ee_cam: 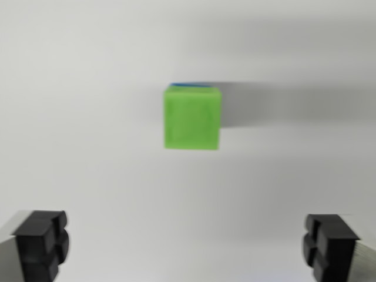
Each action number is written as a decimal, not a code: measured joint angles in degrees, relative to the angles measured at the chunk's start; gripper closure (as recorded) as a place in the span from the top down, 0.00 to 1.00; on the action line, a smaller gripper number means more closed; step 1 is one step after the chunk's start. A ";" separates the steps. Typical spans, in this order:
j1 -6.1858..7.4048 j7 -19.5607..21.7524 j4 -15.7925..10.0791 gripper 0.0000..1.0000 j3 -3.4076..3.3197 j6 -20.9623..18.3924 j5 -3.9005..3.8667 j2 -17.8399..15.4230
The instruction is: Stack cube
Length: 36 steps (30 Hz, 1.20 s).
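A green cube [192, 117] sits in the middle of the wrist view on a white surface. A thin blue edge [189, 84] shows just behind its top, so it appears to rest on a blue cube that is almost fully hidden. My gripper [187, 247] is open, well above the cubes. Its two black fingertips [41, 244] stand wide apart at the lower corners of the view, and nothing is between them.
The white surface [88, 88] fills the whole view. A soft grey shadow [276, 106] stretches from the cube toward the wrist view's right.
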 joint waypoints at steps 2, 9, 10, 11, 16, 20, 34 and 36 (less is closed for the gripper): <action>0.00 0.00 0.56 1.00 0.00 -1.09 0.00 -0.53; 0.00 -0.01 3.08 1.00 -0.01 -5.52 0.00 -2.44; 0.00 -0.01 3.47 1.00 -0.03 -6.13 0.00 -2.66; 0.00 -0.01 3.82 1.00 -0.04 -6.71 0.00 -2.87; 0.00 -0.02 5.43 1.00 -0.08 -9.18 0.00 -3.69; 0.00 -0.02 6.50 1.00 -0.09 -10.66 0.00 -4.16; 0.00 -0.03 8.78 1.00 -0.11 -13.78 0.00 -4.90; 0.00 -0.03 8.80 1.00 -0.11 -13.80 0.00 -4.88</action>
